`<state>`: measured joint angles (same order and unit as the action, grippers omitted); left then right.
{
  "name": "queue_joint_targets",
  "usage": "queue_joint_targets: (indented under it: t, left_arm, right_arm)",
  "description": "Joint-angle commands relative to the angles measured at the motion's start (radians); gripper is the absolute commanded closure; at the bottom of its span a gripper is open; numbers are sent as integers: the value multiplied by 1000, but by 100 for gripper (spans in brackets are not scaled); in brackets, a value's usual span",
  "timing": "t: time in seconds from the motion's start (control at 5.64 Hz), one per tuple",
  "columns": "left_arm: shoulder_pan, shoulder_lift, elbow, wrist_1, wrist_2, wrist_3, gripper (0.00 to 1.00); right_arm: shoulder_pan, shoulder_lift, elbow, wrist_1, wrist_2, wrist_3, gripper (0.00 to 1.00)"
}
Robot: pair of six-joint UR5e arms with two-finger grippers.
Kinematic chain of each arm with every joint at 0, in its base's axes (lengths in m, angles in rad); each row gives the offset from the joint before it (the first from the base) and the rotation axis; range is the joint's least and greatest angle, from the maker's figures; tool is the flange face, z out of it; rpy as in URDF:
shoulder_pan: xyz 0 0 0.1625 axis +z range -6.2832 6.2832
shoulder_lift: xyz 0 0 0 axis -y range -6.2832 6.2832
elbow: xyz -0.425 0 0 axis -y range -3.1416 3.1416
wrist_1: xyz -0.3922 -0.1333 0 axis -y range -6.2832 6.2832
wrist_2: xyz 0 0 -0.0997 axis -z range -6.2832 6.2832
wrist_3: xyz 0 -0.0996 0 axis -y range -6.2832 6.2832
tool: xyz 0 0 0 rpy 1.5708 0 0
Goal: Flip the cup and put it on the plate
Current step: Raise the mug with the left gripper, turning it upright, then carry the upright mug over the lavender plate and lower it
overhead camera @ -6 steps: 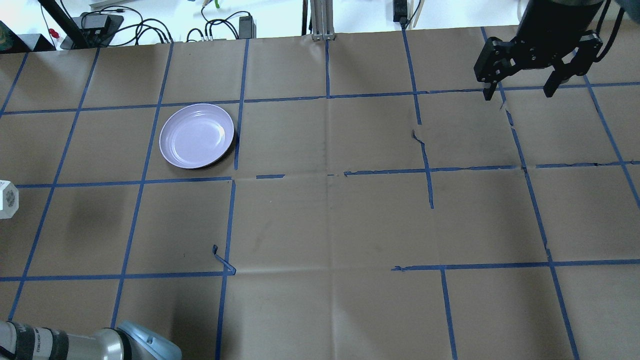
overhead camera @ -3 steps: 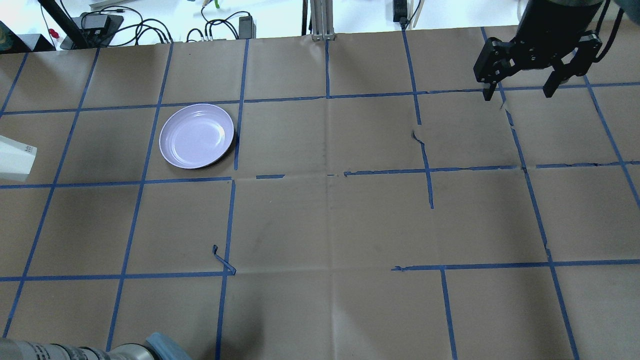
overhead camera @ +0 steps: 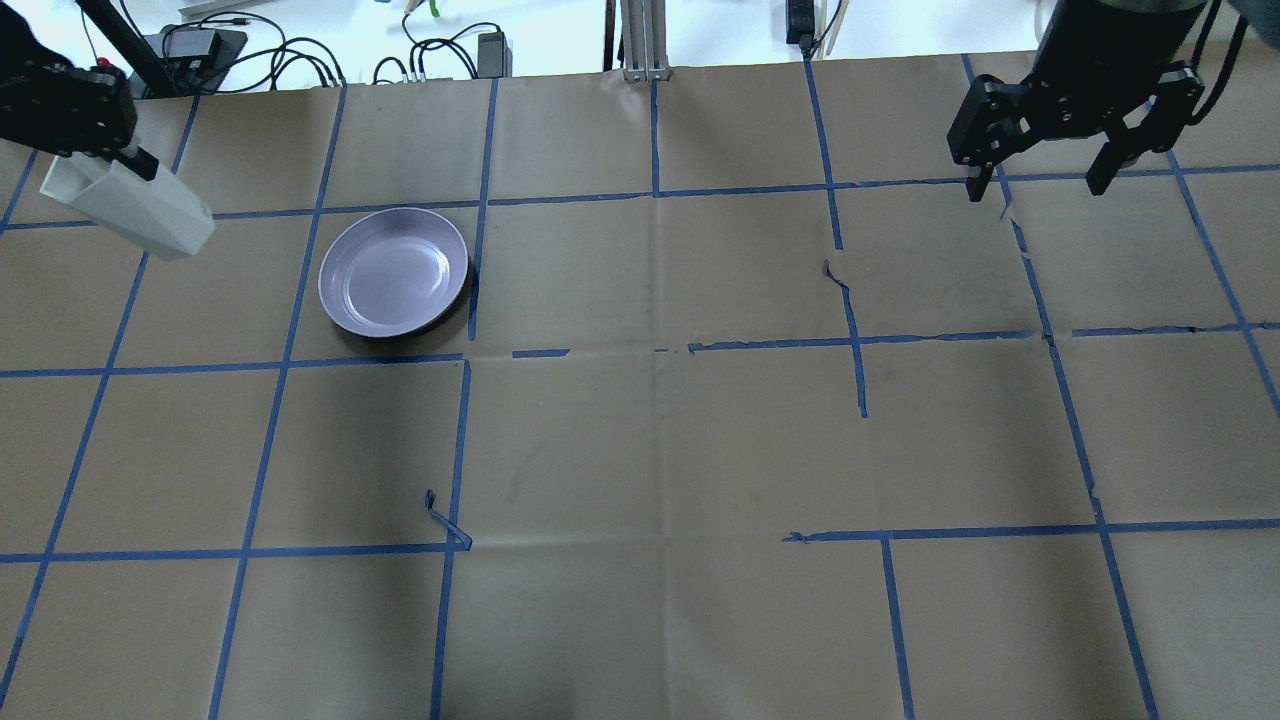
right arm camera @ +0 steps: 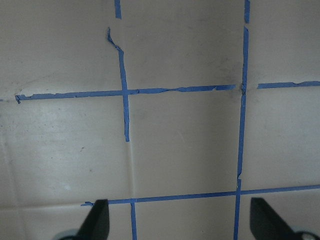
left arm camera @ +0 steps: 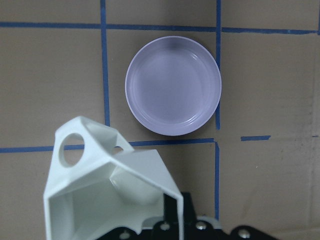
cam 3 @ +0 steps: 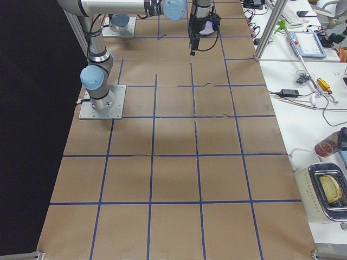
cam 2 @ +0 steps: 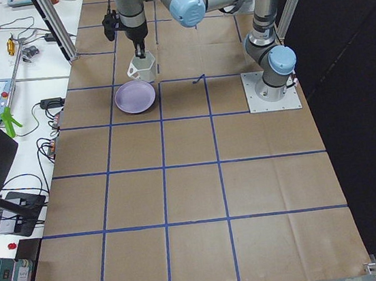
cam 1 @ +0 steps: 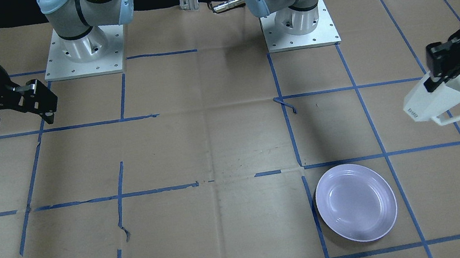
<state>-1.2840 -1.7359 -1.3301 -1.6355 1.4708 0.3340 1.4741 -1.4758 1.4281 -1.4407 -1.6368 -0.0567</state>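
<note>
Across the whole table [overhead camera: 650,450] lies brown paper, divided into squares by blue tape lines [overhead camera: 655,190]; some lines are torn, and one loose tape curl [overhead camera: 447,525] stands up at about 7 o'clock from the table's middle in the overhead view. Behind the far edge, at 12 o'clock, I see black cables [overhead camera: 290,60] on a white bench and an aluminium post [overhead camera: 640,40]. On the robot's side, the left arm's base [cam 1: 297,16] and the right arm's base [cam 1: 81,46] are bolted on metal squares, with darkness behind them.

The plate [overhead camera: 393,272] rests flat on the paper, just beside a tape line. The left gripper [cam 1: 437,80] pinches the rim wall of the cup [cam 1: 442,100] and holds it in the air, tilted, base downward and sideways, handle underneath. From overhead the cup shows at about 9 o'clock from the plate, apart from it; between them are paper and one blue line.

The right gripper [overhead camera: 1038,188] hangs at about 1 o'clock, fingers spread wide, holding nothing.
</note>
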Motion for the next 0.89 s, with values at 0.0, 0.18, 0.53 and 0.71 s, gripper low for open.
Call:
queue_joint_targets:
  t: [0.0,0.18,0.53,0.71]
  left_arm:
    - [-182,-64,-4,121,101,-99,100]
    - [-190,-123,-18,194,136,-98,100]
    - [-192,-201,-134,415,148,-87,100]
    - [-192,-258,-188,559,149,-93,100]
  right_arm:
    - [0,0,0,0,0,0,0]
    - [0,0,0,0,0,0,0]
    - [0,0,0,0,0,0,0]
    - [0,0,0,-1,0,0,0]
